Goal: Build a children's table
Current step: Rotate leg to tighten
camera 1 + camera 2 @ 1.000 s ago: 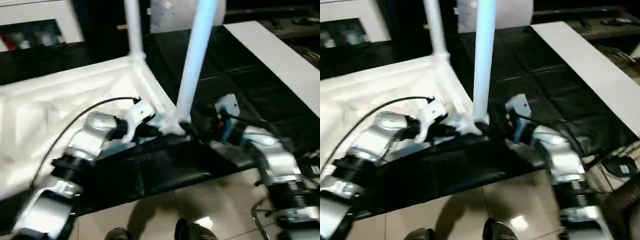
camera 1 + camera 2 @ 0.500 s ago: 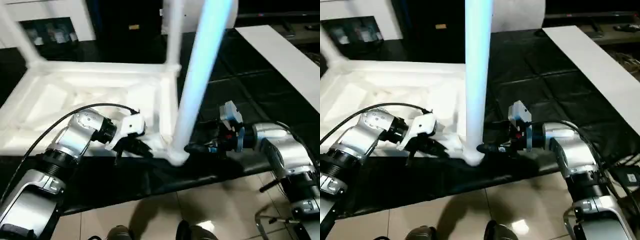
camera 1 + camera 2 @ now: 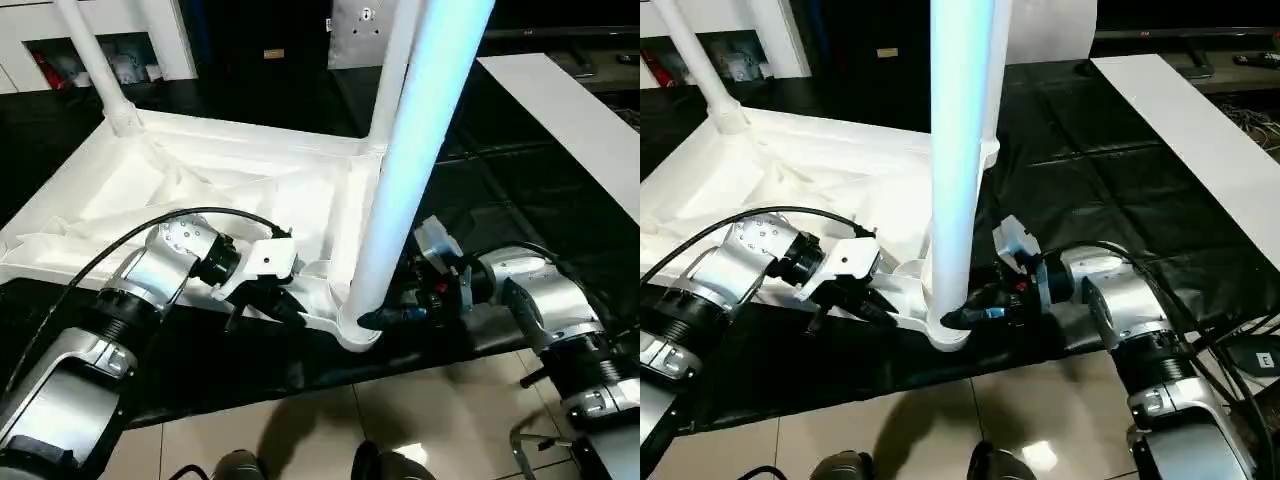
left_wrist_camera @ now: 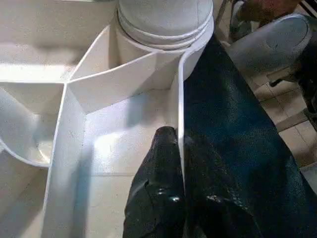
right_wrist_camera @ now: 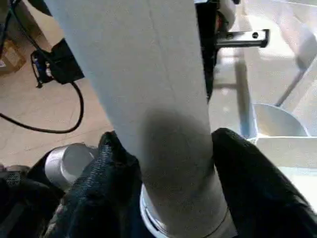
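Currently on leg install: the tabletop (image 3: 200, 190) lies upside down, ribbed underside up, on a black-covered surface, and the near leg (image 3: 958, 170) stands upright in the near corner socket (image 4: 163, 34). Left end effector (image 4: 176, 148) is pinched shut on the thin side wall of the top just beside that socket, bracing it. Right end effector (image 5: 171, 163) straddles the leg's base, black fingers (image 5: 247, 183) on either side and at or very near the tube; can't confirm from the wrist view that they are actually gripping. Two more legs (image 3: 95, 65) stand in the far corners. Next move, my read: finish the clamp, then twist or press the leg home while the left holds the top steady. Hard to tell: whether the leg is fully seated, since the joint is partly covered by the right fingers. Leg tops are cut off by the frame, and the fourth corner is out of frame.
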You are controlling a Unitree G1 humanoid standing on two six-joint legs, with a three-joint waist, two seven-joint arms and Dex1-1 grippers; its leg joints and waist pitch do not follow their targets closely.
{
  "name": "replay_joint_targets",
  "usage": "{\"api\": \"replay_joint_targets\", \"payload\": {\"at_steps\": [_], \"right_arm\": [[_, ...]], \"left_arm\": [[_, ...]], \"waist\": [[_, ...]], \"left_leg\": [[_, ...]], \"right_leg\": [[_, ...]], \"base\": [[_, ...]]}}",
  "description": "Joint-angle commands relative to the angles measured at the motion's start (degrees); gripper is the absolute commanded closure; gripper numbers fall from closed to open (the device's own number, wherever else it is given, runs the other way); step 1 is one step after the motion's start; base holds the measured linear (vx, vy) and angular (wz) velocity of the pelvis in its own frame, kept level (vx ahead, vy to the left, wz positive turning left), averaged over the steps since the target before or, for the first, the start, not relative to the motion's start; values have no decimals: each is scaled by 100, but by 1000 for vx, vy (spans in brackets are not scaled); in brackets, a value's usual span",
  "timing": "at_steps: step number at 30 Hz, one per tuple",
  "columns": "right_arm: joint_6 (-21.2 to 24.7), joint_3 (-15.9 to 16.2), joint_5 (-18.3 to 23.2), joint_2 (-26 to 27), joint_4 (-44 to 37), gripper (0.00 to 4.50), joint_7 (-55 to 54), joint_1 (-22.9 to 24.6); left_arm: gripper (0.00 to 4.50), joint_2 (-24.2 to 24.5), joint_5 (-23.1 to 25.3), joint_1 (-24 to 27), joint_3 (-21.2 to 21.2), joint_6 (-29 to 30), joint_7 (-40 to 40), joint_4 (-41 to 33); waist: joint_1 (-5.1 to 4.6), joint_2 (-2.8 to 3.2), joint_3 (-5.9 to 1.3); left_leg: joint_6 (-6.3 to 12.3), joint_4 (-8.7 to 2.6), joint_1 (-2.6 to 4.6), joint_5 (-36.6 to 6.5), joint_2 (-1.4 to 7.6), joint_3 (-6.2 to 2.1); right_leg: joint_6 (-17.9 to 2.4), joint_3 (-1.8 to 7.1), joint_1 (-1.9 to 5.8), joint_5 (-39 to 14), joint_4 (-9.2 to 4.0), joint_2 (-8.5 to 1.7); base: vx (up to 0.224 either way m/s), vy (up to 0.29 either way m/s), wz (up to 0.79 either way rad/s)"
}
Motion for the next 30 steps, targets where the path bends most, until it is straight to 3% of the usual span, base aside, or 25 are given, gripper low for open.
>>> {"api": "replay_joint_targets", "payload": {"at_steps": [1,2,8,9,11,14,15,16,17,19,20,22,23,24,25,28,30], "right_arm": [[32,35,8,25,10,214,37,-119],[50,34,4,23,15,235,70,-120],[279,-35,129,45,-104,245,9,-48],[674,-168,292,157,-436,245,-388,119],[936,-241,337,274,-711,246,-804,274],[932,-275,119,475,-866,246,-1473,420],[918,-332,-111,740,-888,246,-2172,492],[918,-332,-111,740,-888,246,-2172,492],[943,-422,-322,1058,-802,246,-2921,504],[994,-539,-432,1362,-702,247,-3543,473],[1023,-588,-487,1500,-670,250,-3823,458],[1140,-723,-579,1829,-664,251,-4502,431],[1201,-943,-681,2240,-535,251,-5430,322],[1190,-995,-700,2320,-488,251,-5616,290],[1128,-1255,-763,2672,-240,251,-6426,129],[872,-1435,-853,2950,25,251,-7074,-52],[756,-1399,-936,2970,70,196,-7120,-79]], "left_arm": [[450,-113,58,-42,-372,-123,-320,3],[450,-109,71,-52,-363,-152,-320,43],[450,-160,73,-21,-140,71,-206,79],[450,-245,-30,37,85,623,280,-46],[450,-346,-128,89,284,1103,720,-184],[450,-461,-216,164,452,1591,1113,-426],[450,-593,-275,238,606,2041,1503,-677],[450,-593,-275,238,606,2041,1503,-677],[450,-768,-256,282,742,2376,1938,-845],[450,-965,-206,302,847,2628,2306,-948],[450,-1074,-198,309,910,2774,2476,-1002],[450,-1333,-189,318,1046,3172,2878,-1174],[450,-1628,-146,288,1170,3529,3463,-1324],[450,-1686,-142,277,1198,3581,3573,-1339],[450,-1943,-124,222,1333,3741,4060,-1371],[450,-2157,-42,156,1421,3773,4492,-1368],[450,-2196,-11,153,1427,3763,4561,-1386]], "waist": [[-46,-78,-457],[-45,-73,-459],[-41,-55,-466],[-40,-52,-465],[-32,-54,-447],[-72,-46,-434],[-97,-56,-439],[-144,-62,-444],[-224,-63,-446],[-322,-72,-446],[-353,-46,-440],[-373,-62,-452],[-386,-50,-458],[-404,-44,-462],[-418,-37,-462],[-460,-19,-459],[-470,-16,-465]], "left_leg": [[788,-337,-58,-168,90,75],[779,-336,-58,-169,88,75],[754,-338,-57,-155,90,72],[749,-337,-56,-164,91,72],[648,-349,-43,-214,90,72],[501,-360,-33,-354,58,72],[450,-367,-60,-314,60,63],[399,-362,-82,-310,42,56],[335,-359,-97,-270,29,50],[389,-342,-104,-311,-12,56],[406,-336,-99,-272,-2,56],[495,-332,-89,-236,-30,67],[519,-334,-95,-106,-10,66],[498,-330,-106,-43,6,61],[478,-335,-90,-41,4,58],[534,-340,-78,-152,-6,55],[637,-339,-81,-116,16,54]], "right_leg": [[-751,393,500,-1914,-383,-373],[-728,392,502,-1941,-387,-375],[-719,387,508,-1930,-392,-370],[-721,385,506,-1941,-394,-372],[-689,385,504,-2088,-419,-373],[-516,377,490,-2487,-484,-377],[-505,373,514,-2480,-460,-380],[-475,357,525,-2476,-468,-376],[-459,350,530,-2458,-462,-367],[-412,345,538,-2492,-496,-353],[-450,345,510,-2459,-501,-356],[-435,343,520,-2406,-514,-338],[-495,356,519,-2211,-477,-335],[-543,356,516,-2106,-450,-337],[-573,343,503,-2085,-461,-330],[-619,346,496,-2058,-473,-327],[-688,356,494,-1793,-440,-327]], "base": [[0,0,0],[0,0,0],[0,0,0],[0,0,0],[0,0,0],[0,0,0],[0,0,0],[0,0,0],[0,0,0],[0,0,0],[0,0,0],[0,0,0],[0,0,0],[0,0,0],[0,0,0],[0,0,0],[0,0,0]]}}
